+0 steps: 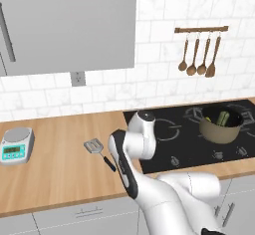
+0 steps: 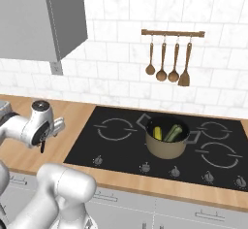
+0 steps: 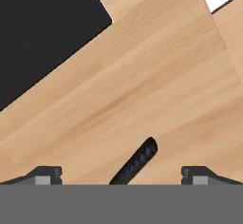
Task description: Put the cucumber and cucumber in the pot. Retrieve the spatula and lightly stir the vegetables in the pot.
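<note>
The end effector [image 3: 121, 175] stands fully open and empty above the wooden table [image 1: 55, 164], its fingertips [image 3: 47, 174] either side of the black handle of the slotted silver-grey metal spatula [image 1: 98, 151], not touching it. Right of it, on the black cooktop [image 2: 121, 143], the round tan pot [image 2: 167, 138] holds the dark green cucumber [image 2: 174, 133] and the yellow-green cucumber [image 2: 158, 133].

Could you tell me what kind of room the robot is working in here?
It looks like a home kitchen, rendered rather than real: a black cooktop set in a wooden counter, a pot standing on it, and wooden utensils hanging on a white tiled wall.
</note>
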Robot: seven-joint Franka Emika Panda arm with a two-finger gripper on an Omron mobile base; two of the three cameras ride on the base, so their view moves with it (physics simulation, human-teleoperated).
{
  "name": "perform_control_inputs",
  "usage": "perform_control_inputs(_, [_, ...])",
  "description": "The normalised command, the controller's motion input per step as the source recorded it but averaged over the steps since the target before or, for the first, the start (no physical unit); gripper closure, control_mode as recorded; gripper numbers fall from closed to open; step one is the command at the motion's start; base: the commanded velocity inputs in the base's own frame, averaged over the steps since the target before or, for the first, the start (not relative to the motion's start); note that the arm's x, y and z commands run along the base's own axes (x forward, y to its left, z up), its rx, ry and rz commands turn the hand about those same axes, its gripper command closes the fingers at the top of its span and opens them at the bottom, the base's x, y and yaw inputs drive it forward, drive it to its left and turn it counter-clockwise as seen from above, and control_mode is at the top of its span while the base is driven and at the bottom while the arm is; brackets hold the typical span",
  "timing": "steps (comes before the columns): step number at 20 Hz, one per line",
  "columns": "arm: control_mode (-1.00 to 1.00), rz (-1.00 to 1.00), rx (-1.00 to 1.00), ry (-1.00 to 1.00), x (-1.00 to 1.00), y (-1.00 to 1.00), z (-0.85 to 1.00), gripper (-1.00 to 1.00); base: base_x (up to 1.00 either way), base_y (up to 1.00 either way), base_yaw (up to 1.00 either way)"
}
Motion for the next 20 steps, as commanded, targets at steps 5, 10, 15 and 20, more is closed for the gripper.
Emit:
perform_control_inputs(5, [-1.0, -0.55, 0.1, 0.12, -0.2, 0.82, -0.1, -1.0, 0.0, 0.0, 0.0])
perform_control_inputs(10, [-1.0, -0.55, 0.07, 0.16, -0.23, 0.84, -0.14, -1.0, 0.0, 0.0, 0.0])
perform_control_inputs(15, [-1.0, -0.51, 0.08, 0.14, -0.31, 0.91, -0.01, -1.0, 0.0, 0.0, 0.0])
perform_control_inputs(20, [-1.0, -0.48, 0.04, 0.15, -0.11, 1.0, 0.0, -1.0, 0.0, 0.0, 0.0])
